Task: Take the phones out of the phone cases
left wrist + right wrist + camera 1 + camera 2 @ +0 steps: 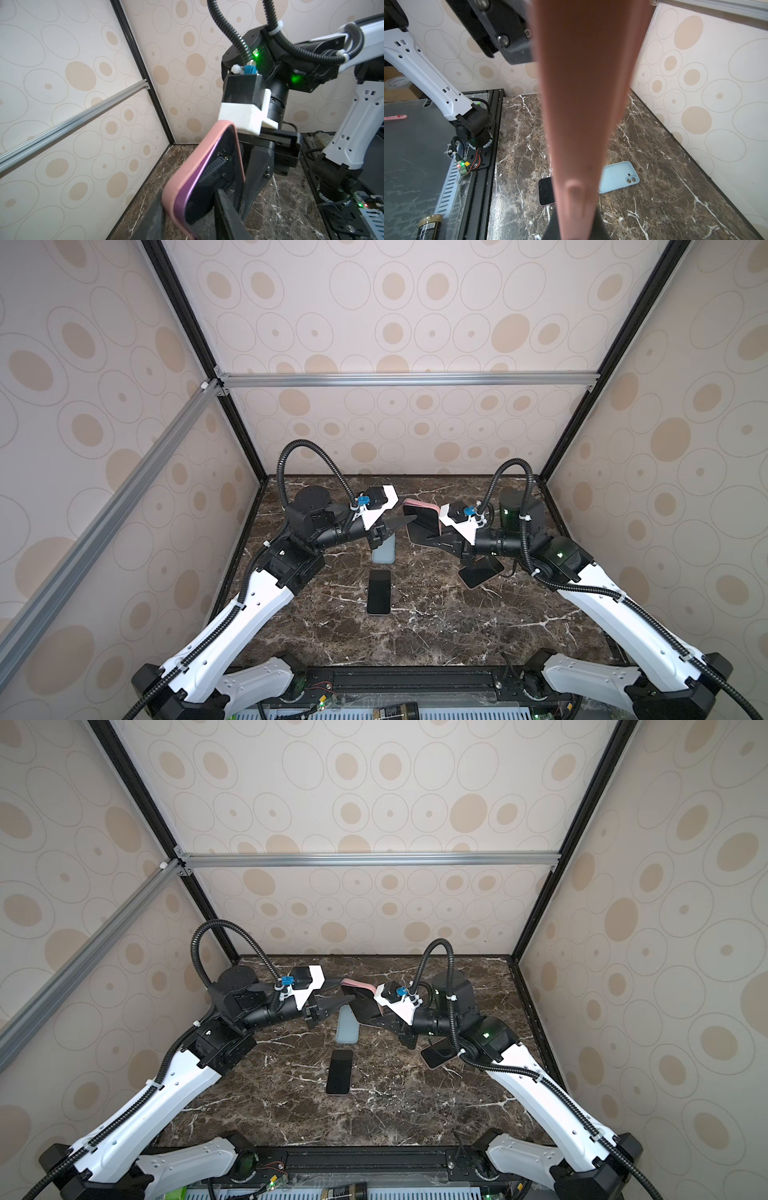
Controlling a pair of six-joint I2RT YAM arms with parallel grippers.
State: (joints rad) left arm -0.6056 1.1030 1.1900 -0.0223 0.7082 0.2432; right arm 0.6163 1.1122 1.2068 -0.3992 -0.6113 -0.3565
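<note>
pink phone case (419, 502): is hanging clear of the marble table (457, 626), between the two arms near the back of the table.
long axis: is standing steeply, with one rounded short end uppermost in both top views.
phone (216, 166): is sitting inside the pink case. Its dark screen is facing the left arm, and its purple edge is showing just inside the pink rim.
right gripper (428, 540): is clamping the pink case at its lower part with the jaws nearly together. In the right wrist view the case's side rim, with a button bump, is filling the middle.
left gripper (189, 194): is straddling the case's rim on the left arm's side, one finger behind the pink back and one in front of the screen. The jaws are standing narrowly apart, and I cannot tell whether they are pressing.
light blue case (383, 551): is lying flat below the left gripper, with its long axis running near to far.
black phone (379, 592): is lying screen up just nearer than the blue case, on the same line.
second dark phone (478, 574): is lying at a slant under the right arm's wrist, partly hidden.
in the way: nothing is lying between the two grippers other than the case itself.
writing: the dark jar (428, 226) at the front edge is carrying a label, and the pink strip (395, 117) is carrying red marks. Both are too small to read.
</note>
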